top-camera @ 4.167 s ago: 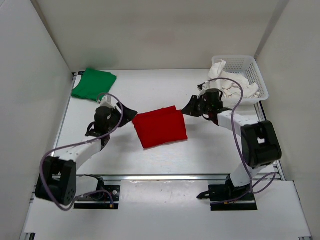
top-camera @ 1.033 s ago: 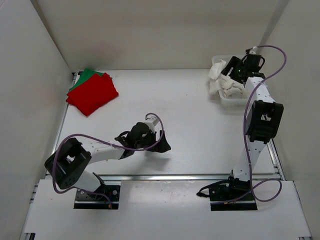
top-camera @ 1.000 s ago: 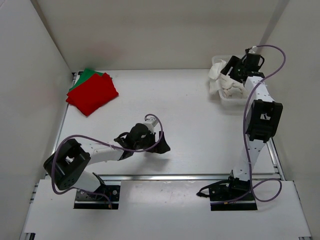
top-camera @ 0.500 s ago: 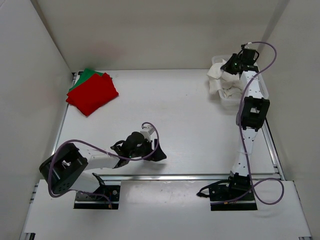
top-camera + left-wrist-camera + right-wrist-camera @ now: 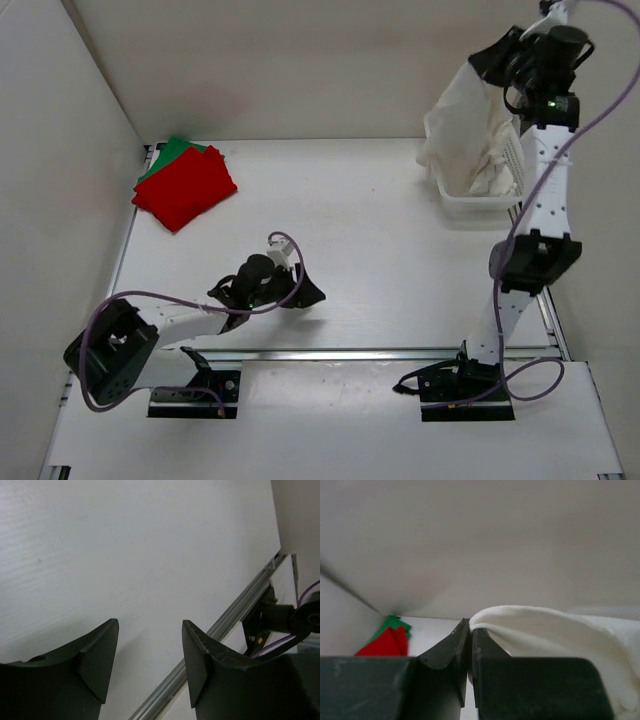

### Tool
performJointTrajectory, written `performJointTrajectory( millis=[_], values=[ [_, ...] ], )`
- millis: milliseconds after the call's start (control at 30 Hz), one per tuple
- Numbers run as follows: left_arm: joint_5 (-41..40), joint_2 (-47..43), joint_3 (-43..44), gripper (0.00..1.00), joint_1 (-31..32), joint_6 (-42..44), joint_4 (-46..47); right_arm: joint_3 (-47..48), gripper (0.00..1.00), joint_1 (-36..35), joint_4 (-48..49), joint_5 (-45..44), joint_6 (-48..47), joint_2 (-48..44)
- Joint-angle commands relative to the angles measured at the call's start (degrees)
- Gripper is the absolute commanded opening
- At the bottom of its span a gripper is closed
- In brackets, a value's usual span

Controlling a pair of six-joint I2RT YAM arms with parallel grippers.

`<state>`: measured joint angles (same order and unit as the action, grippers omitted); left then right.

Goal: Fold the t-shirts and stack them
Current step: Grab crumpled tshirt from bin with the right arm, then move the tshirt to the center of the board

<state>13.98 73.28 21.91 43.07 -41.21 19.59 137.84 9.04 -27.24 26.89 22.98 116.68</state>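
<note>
Red shirt (image 5: 185,188) folded atop green shirt (image 5: 172,152) at ten o'clock; right fingers (image 5: 464,635) grasp unfolded white shirt (image 5: 465,130) over basket (image 5: 470,205); left fingers (image 5: 303,294) released.

The white t-shirt (image 5: 468,125) is soft matt cloth, full of creases. The red t-shirt (image 5: 185,190) and the green t-shirt (image 5: 172,152), at the far left corner of the table (image 5: 380,230), are soft matt cloth too, but lie smooth. The table is white, smooth and matt. The walls (image 5: 300,60) look the same. The basket (image 5: 470,207) is white plastic. The rail (image 5: 340,352) along the near edge is shiny grey metal. The left gripper (image 5: 150,635) and the right gripper (image 5: 470,630) have black, matt fingers that look like hard, slightly rough plastic.
</note>
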Motion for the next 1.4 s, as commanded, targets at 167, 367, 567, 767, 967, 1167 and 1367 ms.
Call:
performJointTrajectory(
  millis=[167, 367, 567, 767, 967, 1167, 1367],
  values=[
    [2.8, -13.5, -4.8, 0.64, -13.0, -1.1, -3.2, -9.5, 0.0, -12.9, 23.2, 8.1, 4.0, -28.4],
    [4.1, -24.2, -7.0, 0.67, -22.8, 0.4, -9.3, -4.9, 0.0, -13.0, 31.0, 17.1, 15.6, -26.2],
    [5.7, -31.9, -6.5, 0.7, -31.3, 2.0, -14.0, -16.9, 0.0, -16.0, 32.1, 17.6, 15.1, -26.5],
    [4.9, -24.4, -6.1, 0.73, -27.9, 2.0, -12.2, -43.9, 0.0, -16.6, 43.0, 20.5, 15.7, -28.1],
    [-2.5, -24.0, -4.2, 0.72, -25.4, 3.8, -13.1, -38.4, 0.0, -13.1, 35.6, 27.7, 12.4, -11.0],
    [-9.7, -15.6, 0.9, 0.67, -20.1, 7.5, -13.4, -7.5, 0.0, -17.2, 2.9, 19.5, -2.7, 5.4],
    [-6.3, -7.8, 0.2, 0.64, -19.6, 5.0, -8.4, -0.7, 0.01, -21.2, -6.3, 19.5, -8.5, 0.9]
  ],
)
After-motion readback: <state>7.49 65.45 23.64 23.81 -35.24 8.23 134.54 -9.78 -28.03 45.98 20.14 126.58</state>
